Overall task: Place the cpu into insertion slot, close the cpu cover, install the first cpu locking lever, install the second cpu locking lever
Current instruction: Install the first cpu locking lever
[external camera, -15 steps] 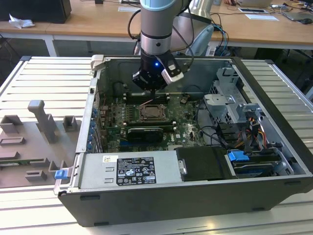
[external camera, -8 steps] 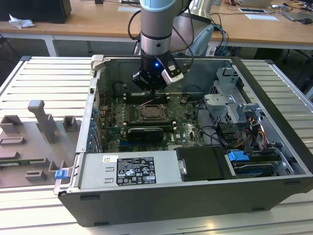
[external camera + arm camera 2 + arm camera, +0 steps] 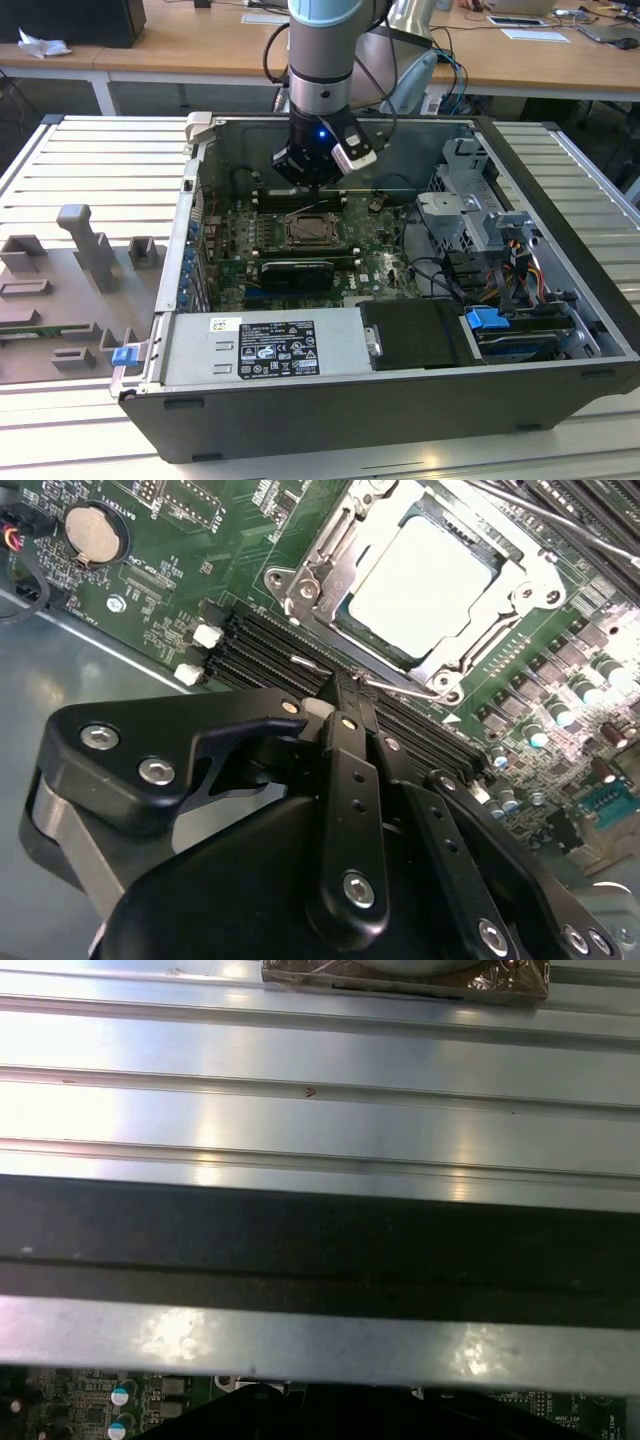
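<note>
The cpu [image 3: 420, 580] lies in the insertion slot [image 3: 312, 232], its pale face showing through the cut-out of the cpu cover [image 3: 318, 568], which lies flat around it. In the second wrist view, a thin silver locking lever [image 3: 400, 687] runs along the socket edge nearest my gripper [image 3: 345, 685]. The gripper's black fingers [image 3: 352, 780] are pressed together, their tips at or just above that lever. In the exterior view the gripper [image 3: 312, 185] hangs inside the open computer case, just behind the socket.
Long black memory slots [image 3: 255, 645] lie between gripper and socket. A coin battery [image 3: 92, 532] sits on the green board. The power supply [image 3: 270, 350], drive cage [image 3: 470, 215] and case wall [image 3: 320, 1240] hem in the board. A grey fixture [image 3: 90, 250] stands outside the case.
</note>
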Action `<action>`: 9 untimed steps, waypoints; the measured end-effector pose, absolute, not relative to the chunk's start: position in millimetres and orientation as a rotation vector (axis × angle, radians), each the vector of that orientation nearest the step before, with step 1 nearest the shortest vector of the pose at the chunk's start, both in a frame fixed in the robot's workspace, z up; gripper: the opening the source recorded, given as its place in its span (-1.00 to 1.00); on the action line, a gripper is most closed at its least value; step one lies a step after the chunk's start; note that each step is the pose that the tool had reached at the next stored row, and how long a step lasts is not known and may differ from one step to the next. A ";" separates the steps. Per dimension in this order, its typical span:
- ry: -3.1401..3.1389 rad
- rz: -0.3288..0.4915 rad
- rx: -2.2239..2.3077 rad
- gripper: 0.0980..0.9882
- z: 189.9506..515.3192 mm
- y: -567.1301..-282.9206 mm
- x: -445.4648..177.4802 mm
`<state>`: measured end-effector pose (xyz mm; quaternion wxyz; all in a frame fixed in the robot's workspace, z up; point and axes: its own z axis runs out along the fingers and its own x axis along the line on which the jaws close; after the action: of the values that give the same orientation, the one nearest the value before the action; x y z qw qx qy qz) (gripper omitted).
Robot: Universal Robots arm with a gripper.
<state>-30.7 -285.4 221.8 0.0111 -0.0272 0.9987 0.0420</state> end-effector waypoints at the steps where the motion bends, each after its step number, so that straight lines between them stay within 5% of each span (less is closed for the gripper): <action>1: 3.115 0.131 -0.085 -0.98 221.3 -285.3 -29.9; 9: 3.116 0.131 -0.083 -0.98 213.8 -284.4 -22.7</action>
<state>-22.7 -284.4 213.8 0.0111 -0.0265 0.9987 0.0419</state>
